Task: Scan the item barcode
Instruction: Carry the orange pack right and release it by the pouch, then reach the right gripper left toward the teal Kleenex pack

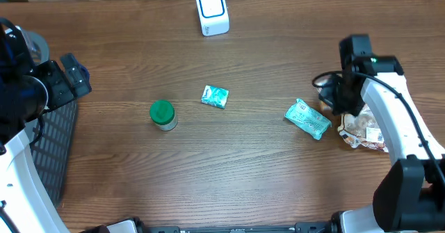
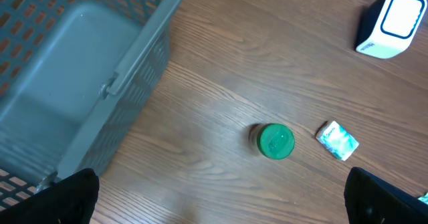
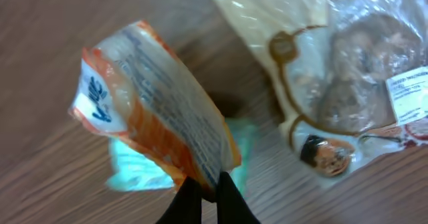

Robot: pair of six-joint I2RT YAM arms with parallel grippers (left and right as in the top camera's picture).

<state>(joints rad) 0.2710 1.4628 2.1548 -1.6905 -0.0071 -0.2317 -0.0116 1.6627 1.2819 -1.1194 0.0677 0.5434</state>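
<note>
1. Your right fingers [image 3: 189,200] are clenched on one edge of the orange-and-white crinkly plastic packet [image 3: 150,107], well right of the white box-shaped scanner with a blue-ringed face [image 1: 212,10].
2. Your left fingers [image 2: 67,197] are released wide, grasping nothing, far left of the scanner.
3. A green-lidded round jar [image 1: 163,114] and a small teal foil sachet [image 1: 215,96] sit on the wooden counter [image 1: 264,163], in front of the scanner.

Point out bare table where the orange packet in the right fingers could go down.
Widest: the front strip, beside the basket, below the jar, small teal packet and large teal packet. Also open: between scanner and small teal packet. Crowded: the right edge, where the large teal packet and clear bag lie close.
</note>
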